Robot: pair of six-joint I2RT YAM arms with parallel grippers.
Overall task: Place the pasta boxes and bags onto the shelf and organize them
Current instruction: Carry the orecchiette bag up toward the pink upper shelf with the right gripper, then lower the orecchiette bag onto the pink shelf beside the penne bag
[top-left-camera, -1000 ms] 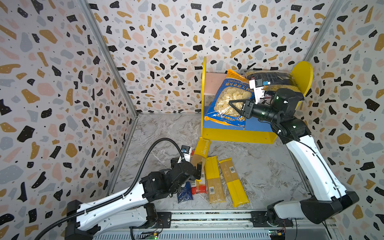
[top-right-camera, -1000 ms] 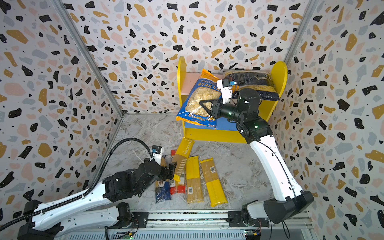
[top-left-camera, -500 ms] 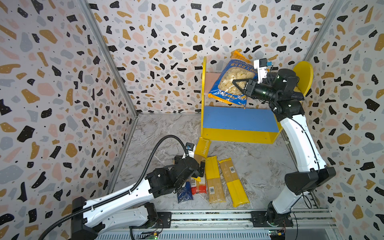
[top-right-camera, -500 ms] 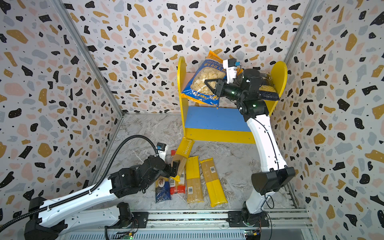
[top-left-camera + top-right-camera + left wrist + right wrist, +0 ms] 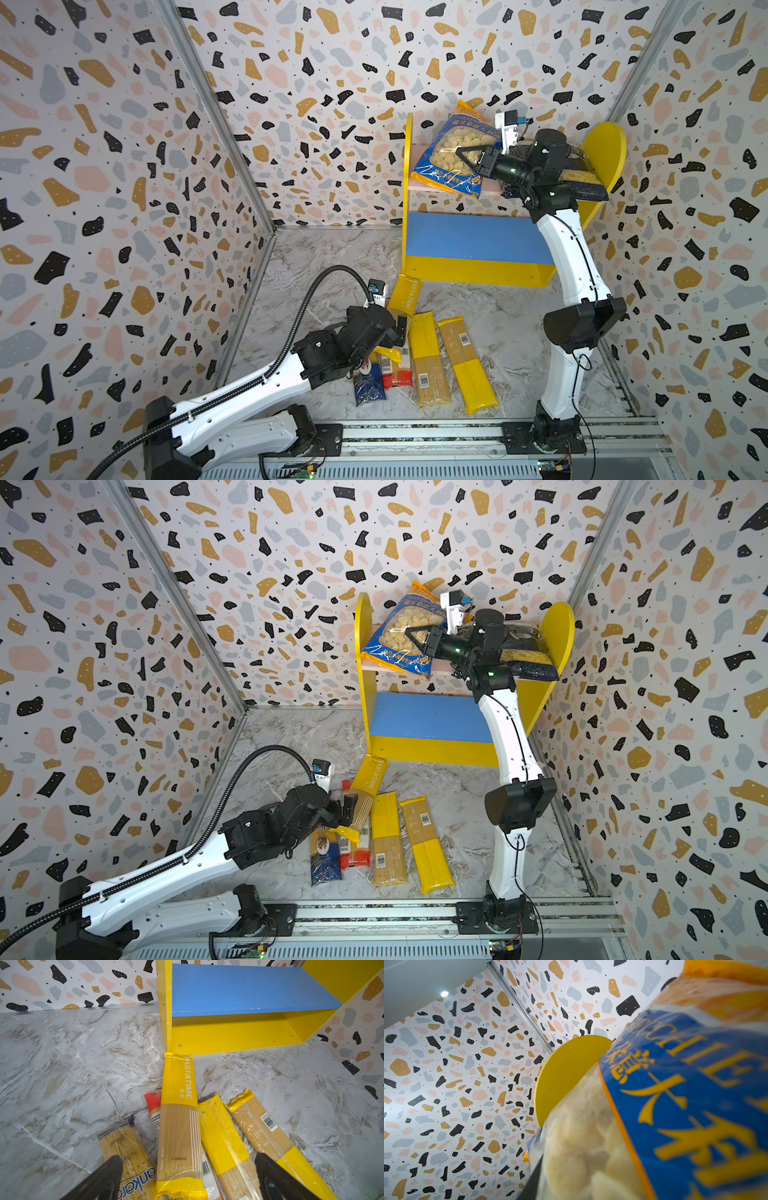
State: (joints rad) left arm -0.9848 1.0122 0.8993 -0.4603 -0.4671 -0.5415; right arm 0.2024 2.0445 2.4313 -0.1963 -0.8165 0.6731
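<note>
The left arm [image 5: 249, 386] lies low, stretched forward from its base with the wrist dipped. The left gripper [image 5: 400, 330] hangs with its jaws spread wide. In the left wrist view both dark fingers [image 5: 104, 1178] stand far apart, gripping nothing. The right arm [image 5: 569, 249] stands tall — elbow folded out to the right, forearm rising, wrist bent leftward. The right gripper [image 5: 465, 160] points sideways up high, its jaws pinched on the orecchiette bag [image 5: 440, 141].

Walls [image 5: 124, 166]: white, speckled with black, ochre, pink and grey chips, on three sides.
Corners: bare metal strips [image 5: 521, 1008].
Table [image 5: 332, 257]: grey-white marble look.
Light: small round ceiling lamp [image 5: 444, 993], lit.
</note>
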